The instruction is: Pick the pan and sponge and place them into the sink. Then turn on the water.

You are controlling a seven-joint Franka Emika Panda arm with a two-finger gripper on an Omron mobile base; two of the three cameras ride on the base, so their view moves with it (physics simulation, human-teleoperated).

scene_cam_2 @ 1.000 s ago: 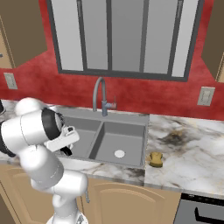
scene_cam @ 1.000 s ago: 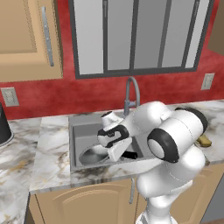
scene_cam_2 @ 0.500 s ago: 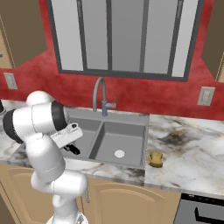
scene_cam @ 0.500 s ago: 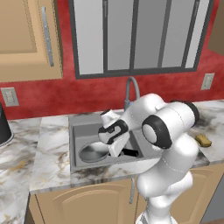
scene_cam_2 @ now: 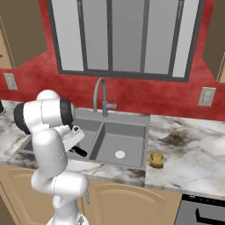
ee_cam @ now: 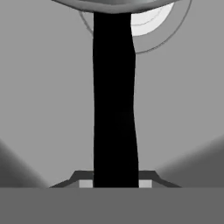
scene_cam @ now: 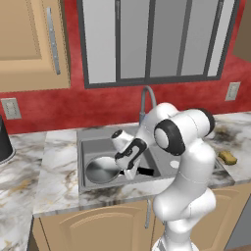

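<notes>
While the hand [scene_cam: 131,169] is hanging low over the left basin of the sink [scene_cam: 88,142], the pan [scene_cam: 102,170] is lying on that basin's floor, bowl toward the sink's left wall. Its black handle [ee_cam: 114,100] is running straight out from between the fingers in the hand view, long axis in line with the hand's own reach, bowl at the far end over the white drain [ee_cam: 146,19]. The fingers look to be sitting tight against either side of that handle, so I'm reading the hand as clamped on it, though the tips themselves are barely peeking out.

The sponge [scene_cam_2: 155,159] is waiting on the surface just past the sink's right rim, near the front edge. That's the relation the coming move hinges on: the sponge lies well off to the robot's right, across the right basin from where the hand is sitting, so I'd expect a letting-go and a wide swing right.

The faucet [scene_cam_2: 99,92] is standing at the back rim between the basins, no water running yet. No brands, labels or writing are readable anywhere.
</notes>
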